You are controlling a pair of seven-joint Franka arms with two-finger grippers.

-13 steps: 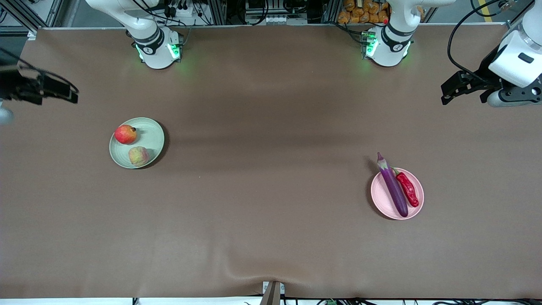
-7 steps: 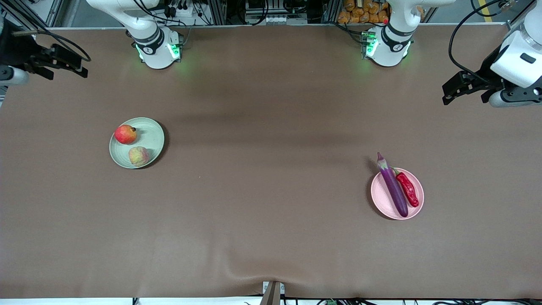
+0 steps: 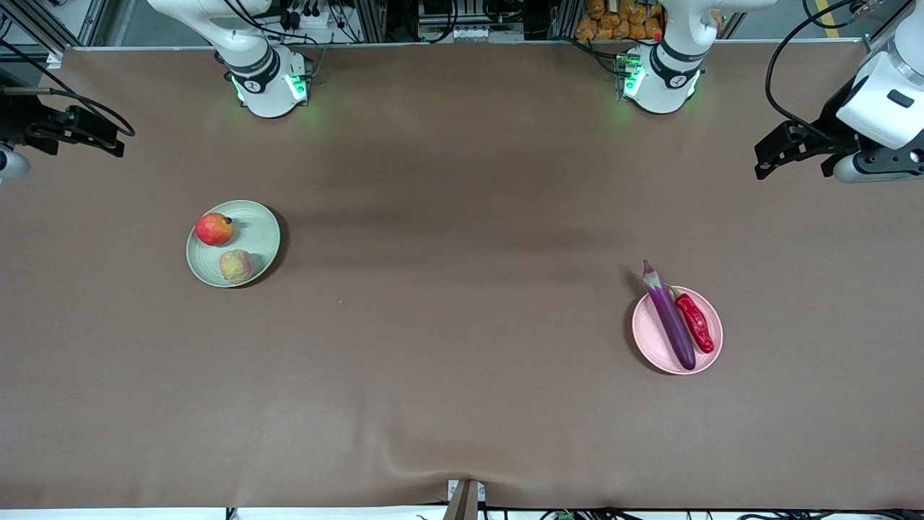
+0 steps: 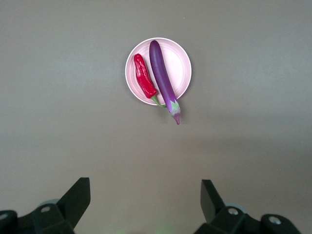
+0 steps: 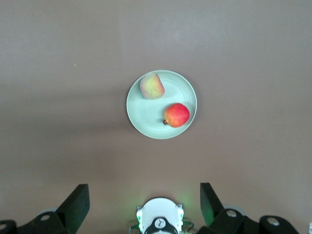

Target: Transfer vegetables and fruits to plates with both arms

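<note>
A pale green plate (image 3: 260, 231) toward the right arm's end of the table holds a red-yellow pomegranate (image 3: 214, 229) and a lumpy yellow-green fruit (image 3: 236, 266). A pale pink plate (image 3: 650, 336) toward the left arm's end holds a purple eggplant (image 3: 669, 318), its cap sticking out over the rim, and a red chili pepper (image 3: 694, 321). My left gripper (image 3: 759, 160) is open and empty, raised high over the table's end. My right gripper (image 3: 108, 134) is open and empty, raised over the other end. The left wrist view shows the pink plate (image 4: 178, 68), eggplant (image 4: 162, 78) and chili (image 4: 144, 78); the right wrist view shows the green plate (image 5: 146, 115), pomegranate (image 5: 177, 115) and lumpy fruit (image 5: 152, 86).
The brown table cover (image 3: 462, 289) is bare between the two plates. The arm bases (image 3: 271, 83) (image 3: 660, 79) stand lit green along the table's edge farthest from the front camera. A small bracket (image 3: 464, 498) sits at the nearest edge.
My right gripper has shifted about over its end of the table, first toward the bases, then slightly back. The left gripper has barely moved. The food has stayed on the plates.
</note>
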